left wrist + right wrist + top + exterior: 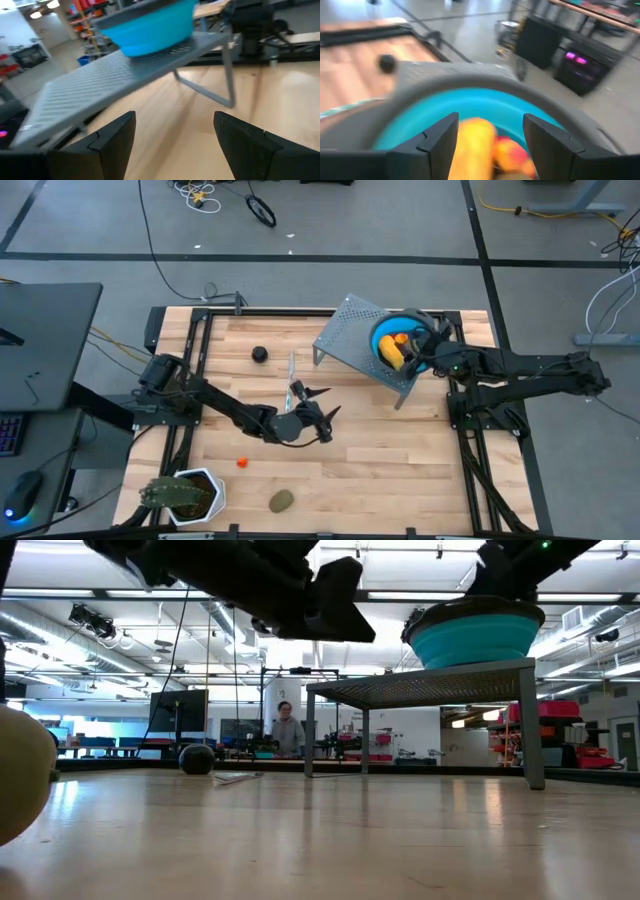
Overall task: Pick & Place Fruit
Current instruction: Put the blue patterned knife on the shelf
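A blue bowl (385,338) stands on a grey perforated shelf (350,335) at the table's far right. A stubby yellow fruit (474,142) and an orange-red one (509,154) lie in the bowl. My right gripper (490,125) hangs open just over the bowl, its fingers on either side of the yellow fruit. My left gripper (322,420) is open and holds nothing, raised above the table's middle and pointing toward the shelf (115,75). A dark round fruit (260,354), a tiny orange-red bit (241,463) and an olive oval (281,500) rest on the wood. My right gripper stands open from above and the right over the yellow fruit (465,135), which rests in the bowl. Whether one finger touches the fruit I cannot tell.
A thin pale-blue stick (292,368) lies near the dark fruit. A spiky green plant in a white pot (185,495) stands at the near left corner. A person (287,730) stands in the room beyond the table.
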You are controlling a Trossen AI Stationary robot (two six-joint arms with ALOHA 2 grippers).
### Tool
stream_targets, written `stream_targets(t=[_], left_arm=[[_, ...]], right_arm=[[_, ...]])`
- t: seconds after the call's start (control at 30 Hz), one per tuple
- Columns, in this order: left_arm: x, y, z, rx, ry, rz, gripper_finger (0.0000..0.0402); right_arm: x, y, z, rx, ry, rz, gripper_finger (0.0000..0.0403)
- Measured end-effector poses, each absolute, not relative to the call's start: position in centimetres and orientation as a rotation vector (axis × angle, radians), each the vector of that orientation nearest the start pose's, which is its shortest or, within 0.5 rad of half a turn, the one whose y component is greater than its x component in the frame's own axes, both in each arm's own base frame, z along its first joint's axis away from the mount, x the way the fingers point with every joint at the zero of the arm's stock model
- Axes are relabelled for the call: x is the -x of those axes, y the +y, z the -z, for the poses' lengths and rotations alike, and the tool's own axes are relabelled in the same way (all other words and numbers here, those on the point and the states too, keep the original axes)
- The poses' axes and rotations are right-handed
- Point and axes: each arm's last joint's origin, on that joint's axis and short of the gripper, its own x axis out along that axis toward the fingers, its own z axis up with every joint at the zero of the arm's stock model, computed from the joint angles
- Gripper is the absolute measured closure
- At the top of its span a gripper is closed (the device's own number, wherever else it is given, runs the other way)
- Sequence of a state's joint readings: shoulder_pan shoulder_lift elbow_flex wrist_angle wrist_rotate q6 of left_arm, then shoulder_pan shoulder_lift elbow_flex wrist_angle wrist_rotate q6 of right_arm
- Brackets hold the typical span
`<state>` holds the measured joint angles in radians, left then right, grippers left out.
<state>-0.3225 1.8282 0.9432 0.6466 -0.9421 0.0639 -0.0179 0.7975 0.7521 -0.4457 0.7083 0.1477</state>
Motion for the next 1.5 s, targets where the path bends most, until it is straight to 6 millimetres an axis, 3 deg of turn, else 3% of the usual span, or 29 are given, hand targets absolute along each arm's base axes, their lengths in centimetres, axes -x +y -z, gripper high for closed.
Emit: stream_targets(t=[0.27,0.5,0.73,0.97,1.2,1.33,1.5], left_arm=[[-34.4,-7.9,-21.2,-0.23,0.31,-0.614,0.0127],[-32.3,-6.2,-21.9,-0.233,0.463,-0.678,0.0127],[-30.9,-3.3,-21.2,-0.197,0.594,-0.808,0.0127],[-29.2,-1.2,-18.3,-0.147,0.673,-0.84,0.0127],[-28.9,-0.8,-17.2,0.187,0.589,-0.723,0.0127],[-28.7,-0.5,-16.9,0.33,0.581,-0.776,0.0127],[-28.5,-0.4,-17.0,0.315,0.5,-0.894,0.0127]], right_arm=[[-17.3,-0.5,-31.1,0.067,0.325,0.287,0.017],[-17.7,1.3,-31.1,0.078,0.312,-0.093,0.017],[-18.4,1.6,-30.6,0.113,0.334,-0.065,0.017],[-18.5,1.6,-30.6,0.12,0.338,-0.05,0.017],[-18.6,1.5,-30.5,0.144,0.345,-0.038,0.017],[-18.8,1.5,-30.5,0.15,0.339,-0.035,0.017],[-19.0,1.5,-30.8,0.165,0.302,-0.035,0.017]])
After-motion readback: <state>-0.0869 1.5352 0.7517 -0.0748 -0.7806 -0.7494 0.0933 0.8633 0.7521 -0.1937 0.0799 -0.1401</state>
